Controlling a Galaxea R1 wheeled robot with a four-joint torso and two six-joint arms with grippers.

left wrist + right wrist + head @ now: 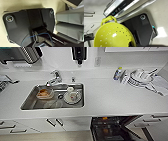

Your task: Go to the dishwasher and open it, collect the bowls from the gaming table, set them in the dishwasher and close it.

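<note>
The white countertop [105, 100] carries a bottle [117, 73] and stacked dishes [140, 77] beside a sunken sink [30, 104].

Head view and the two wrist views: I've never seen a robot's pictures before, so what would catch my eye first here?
Probably the steel sink sunk into the white counter, with dirty dishes in it. Below the counter to the right, the dishwasher stands open, dark inside. In the right wrist view a bright yellow-green colander with a loop handle looms large, close to the open dishwasher door's edge.
</note>
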